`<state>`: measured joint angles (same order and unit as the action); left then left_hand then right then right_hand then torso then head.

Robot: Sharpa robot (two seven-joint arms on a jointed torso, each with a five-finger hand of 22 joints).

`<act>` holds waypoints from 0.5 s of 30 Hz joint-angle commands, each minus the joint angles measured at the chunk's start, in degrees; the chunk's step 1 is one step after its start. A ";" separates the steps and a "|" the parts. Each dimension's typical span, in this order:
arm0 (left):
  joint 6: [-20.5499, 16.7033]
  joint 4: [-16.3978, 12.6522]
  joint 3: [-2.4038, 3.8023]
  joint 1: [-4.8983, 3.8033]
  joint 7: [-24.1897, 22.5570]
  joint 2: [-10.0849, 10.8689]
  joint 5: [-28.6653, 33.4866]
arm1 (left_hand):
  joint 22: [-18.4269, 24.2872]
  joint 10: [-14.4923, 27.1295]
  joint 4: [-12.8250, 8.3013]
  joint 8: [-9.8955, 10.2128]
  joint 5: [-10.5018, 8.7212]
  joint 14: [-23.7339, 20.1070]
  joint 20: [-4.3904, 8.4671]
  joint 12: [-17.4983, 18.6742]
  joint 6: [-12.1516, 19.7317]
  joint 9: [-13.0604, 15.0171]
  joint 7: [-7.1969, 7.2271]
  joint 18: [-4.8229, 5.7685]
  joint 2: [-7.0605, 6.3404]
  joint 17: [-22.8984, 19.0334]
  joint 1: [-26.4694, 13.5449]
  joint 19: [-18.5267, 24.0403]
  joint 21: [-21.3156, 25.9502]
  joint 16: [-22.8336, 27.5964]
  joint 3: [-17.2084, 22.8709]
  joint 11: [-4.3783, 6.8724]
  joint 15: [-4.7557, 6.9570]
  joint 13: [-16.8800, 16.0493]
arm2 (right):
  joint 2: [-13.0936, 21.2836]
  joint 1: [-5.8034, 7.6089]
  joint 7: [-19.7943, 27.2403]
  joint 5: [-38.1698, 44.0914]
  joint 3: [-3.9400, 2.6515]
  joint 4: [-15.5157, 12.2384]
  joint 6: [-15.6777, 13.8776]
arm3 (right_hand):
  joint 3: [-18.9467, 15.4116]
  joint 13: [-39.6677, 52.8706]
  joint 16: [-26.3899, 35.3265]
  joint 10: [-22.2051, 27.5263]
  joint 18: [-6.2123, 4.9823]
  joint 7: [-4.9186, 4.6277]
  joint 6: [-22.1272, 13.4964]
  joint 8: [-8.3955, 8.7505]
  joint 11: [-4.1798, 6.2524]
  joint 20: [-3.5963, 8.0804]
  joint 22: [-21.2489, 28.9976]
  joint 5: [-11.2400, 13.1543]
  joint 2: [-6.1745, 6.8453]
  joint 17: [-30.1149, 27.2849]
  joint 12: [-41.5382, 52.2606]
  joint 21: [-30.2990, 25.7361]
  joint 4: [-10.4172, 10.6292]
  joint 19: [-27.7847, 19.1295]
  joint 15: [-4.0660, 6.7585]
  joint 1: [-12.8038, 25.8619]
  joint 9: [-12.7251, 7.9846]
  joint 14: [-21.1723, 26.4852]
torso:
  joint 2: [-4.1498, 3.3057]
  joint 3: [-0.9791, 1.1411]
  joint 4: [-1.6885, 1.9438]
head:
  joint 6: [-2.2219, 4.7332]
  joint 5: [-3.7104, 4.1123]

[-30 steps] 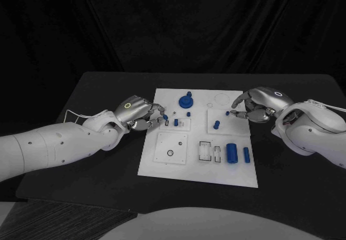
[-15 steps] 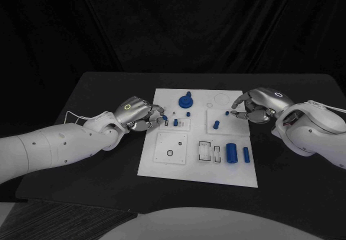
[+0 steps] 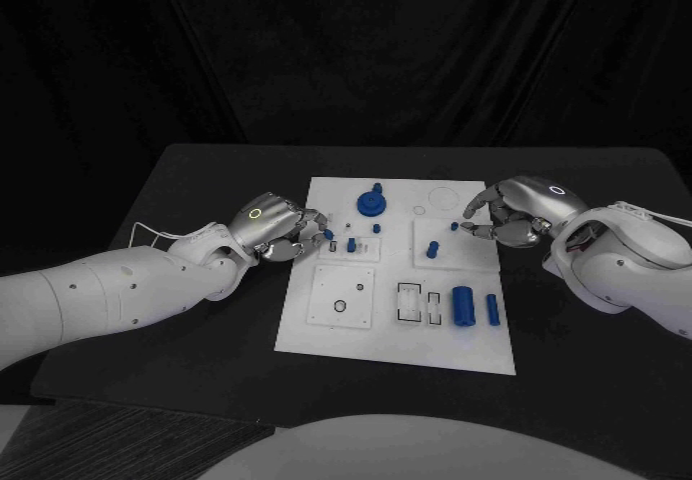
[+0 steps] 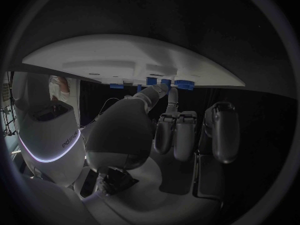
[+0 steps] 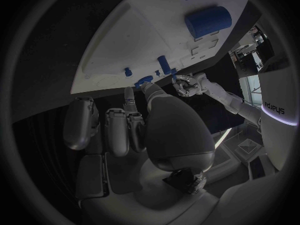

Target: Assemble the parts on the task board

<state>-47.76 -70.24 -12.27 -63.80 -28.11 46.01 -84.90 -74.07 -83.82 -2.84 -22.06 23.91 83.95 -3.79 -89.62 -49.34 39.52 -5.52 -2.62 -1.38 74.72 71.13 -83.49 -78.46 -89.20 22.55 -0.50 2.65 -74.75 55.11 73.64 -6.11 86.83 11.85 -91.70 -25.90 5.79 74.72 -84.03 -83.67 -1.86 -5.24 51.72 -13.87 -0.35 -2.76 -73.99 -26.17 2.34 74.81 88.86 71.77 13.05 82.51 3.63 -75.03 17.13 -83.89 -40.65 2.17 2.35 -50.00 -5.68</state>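
We find the task board (image 3: 361, 330), a white plate, lying in the middle of the black table (image 3: 173, 330), with bare table showing on every side of it and widest toward the near corners. The left hand (image 3: 274, 228) sits at the board's left edge, fingers curled in beside a small blue peg (image 3: 332, 235); we cannot tell whether it grips the peg. The right hand (image 3: 512, 212) sits at the board's far right edge, fingers curled toward a small blue piece (image 3: 453, 227); contact there is likewise unclear. On the board we note a round blue knob (image 3: 374, 204) near the far edge, and a large blue cylinder (image 3: 463, 305) with a slim blue pin (image 3: 493, 310) just beside it near the right edge. A black curtain (image 3: 346, 70) closes the space behind the table.
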 commanded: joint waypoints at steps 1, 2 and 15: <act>0.24 0.12 0.05 0.11 0.30 -0.17 -0.10 | -12.70 -6.18 0.79 -4.36 0.01 6.05 -0.02 -0.38 -1.45 4.71 1.18 0.14 -0.10 15.28 0.57 -0.44 -1.10 -0.80 3.84 0.42 -0.04 -15.25 | 0.11 -0.17 0.11 0.07 -0.04 -0.13 -0.91 | 1.52 15.28 0.82 -6.33 -2.21 -0.02 0.46 -0.80 0.01 -0.04 -10.61 -0.51 0.15 5.06 1.14 -0.92 0.26 0.44 -0.13 -1.47 -0.66 -4.08 | 0.01 0.06 0.02 | 0.00 -0.03; 0.29 0.18 0.05 0.11 0.27 -0.21 -0.10 | -12.69 -6.18 0.81 -4.36 -0.01 6.05 -0.01 -0.38 -1.46 4.70 1.18 0.14 -0.10 15.28 0.58 -0.43 -1.07 -0.80 3.84 0.43 -0.04 -15.25 | 0.12 -0.17 0.12 0.07 -0.04 -0.14 -0.92 | 1.52 15.28 0.82 -6.33 -2.21 -0.02 0.46 -0.80 0.01 -0.04 -10.61 -0.51 0.15 5.06 1.14 -0.92 0.26 0.44 -0.13 -1.47 -0.66 -4.08 | 0.01 0.07 0.02 | 0.00 -0.04; 0.91 0.89 0.05 0.36 -0.43 -0.60 -0.10 | -12.65 -6.18 0.88 -4.34 -0.09 6.05 -0.01 -0.38 -1.44 4.65 1.19 0.11 -0.09 15.28 0.62 -0.35 -0.95 -0.80 3.84 0.45 -0.02 -15.25 | 0.21 -0.19 0.12 0.07 -0.04 -0.20 -0.89 | 1.52 15.28 0.82 -6.33 -2.21 -0.02 0.46 -0.80 0.01 -0.04 -10.61 -0.51 0.15 5.06 1.14 -0.92 0.26 0.44 -0.13 -1.47 -0.66 -4.08 | 0.00 0.07 -0.01 | 0.00 0.02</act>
<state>-47.42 -69.37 -12.26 -63.55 -27.89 45.53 -84.92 -74.07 -83.81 -2.83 -22.07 23.91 83.95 -3.79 -89.62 -49.34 39.52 -5.52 -2.62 -1.38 74.72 71.13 -83.49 -78.46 -89.20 22.55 -0.50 2.65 -74.75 55.22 73.61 -6.06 86.82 11.85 -91.75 -25.95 5.78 74.72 -84.03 -83.67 -1.86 -5.24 51.72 -13.87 -0.35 -2.76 -73.99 -26.17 2.34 74.81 88.86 71.77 13.05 82.51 3.62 -75.03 17.12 -83.89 -40.64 2.22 2.36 -50.00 -5.63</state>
